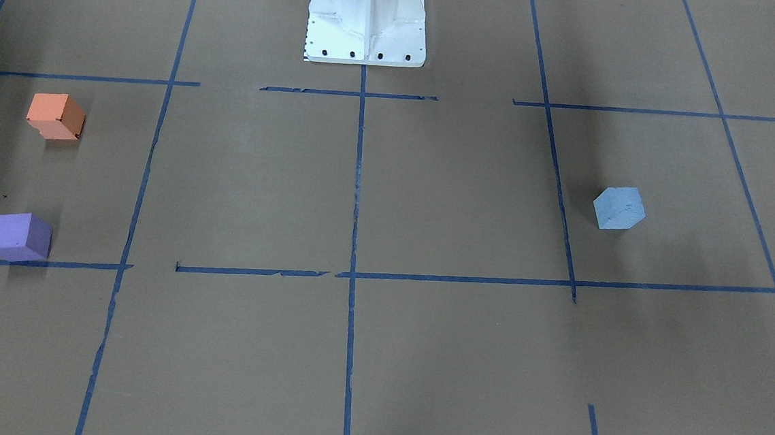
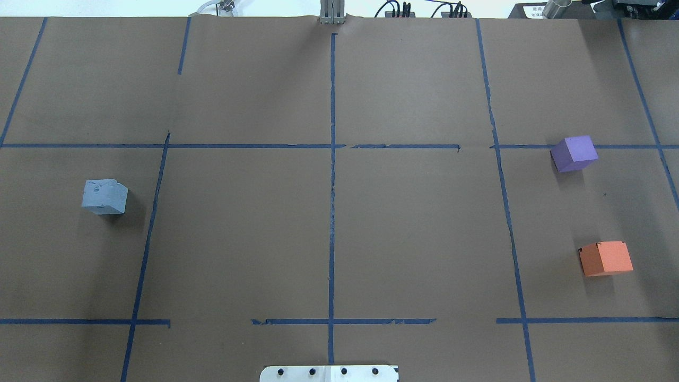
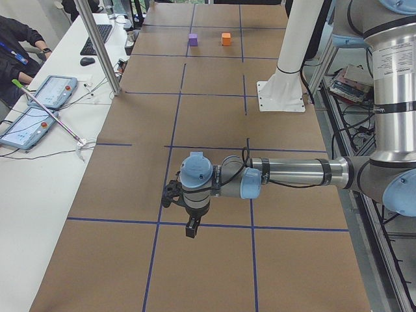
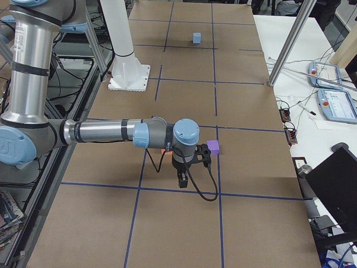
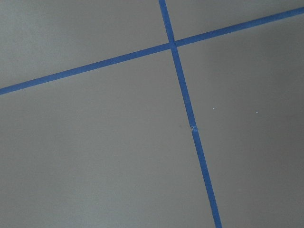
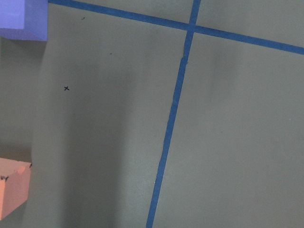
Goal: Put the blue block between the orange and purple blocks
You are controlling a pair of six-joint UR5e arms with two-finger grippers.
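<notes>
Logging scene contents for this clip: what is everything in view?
blue block: one, pale blue, table's left side.
purple block: one, purple, right side, farther from the robot.
orange block: one, orange, right side, nearer the robot, apart from purple.
tape lines: several, blue, gridding the brown table.
teach pendants: two, grey, side bench.
pedestal: one, white, table's robot edge.
left end effector: one, black, over left side; open or shut unclear.
right end effector: one, black, over right side; unclear too.

Table [image 2: 424,239] topped with matt brown paper, blue tape lines [image 2: 332,212] frayed, blue block [image 2: 105,197] matt with pitted top, purple block [image 2: 574,153] smooth matt, orange block [image 2: 606,258] matt, nicked edges, robot base [image 1: 367,18] glossy white
</notes>
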